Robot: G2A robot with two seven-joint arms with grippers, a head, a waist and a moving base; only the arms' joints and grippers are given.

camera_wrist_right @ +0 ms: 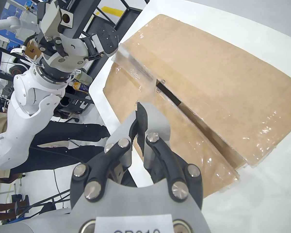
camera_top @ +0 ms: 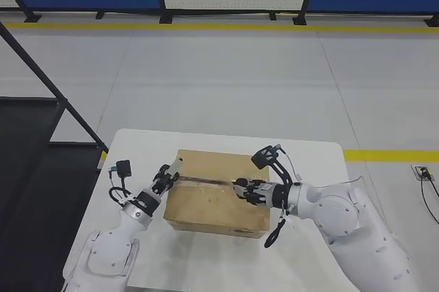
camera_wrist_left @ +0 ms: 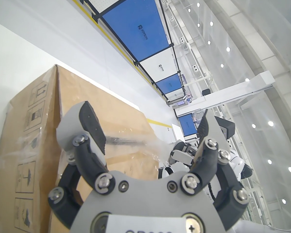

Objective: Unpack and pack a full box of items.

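One box (camera_top: 204, 208), taped, on 1 table (camera_top: 318, 155); L gripper (camera_top: 171, 170) spread wide, R gripper (camera_top: 239, 186) clenched

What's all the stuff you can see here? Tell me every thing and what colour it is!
Box: one, brown cardboard, in the middle of the table, flaps down.
Tape: one strip, clear, along the box's top seam, partly lifted at one end.
Table: one, white, under the box.
Frame: one, black, on the floor beside the table.
Panels: several, blue, along the far side of the room.
Floor lines: two, yellow, on the grey floor.
Left gripper: one, grey and black, open, at the box's end.
Right gripper: one, grey and black, shut, over the seam by the lifted tape.
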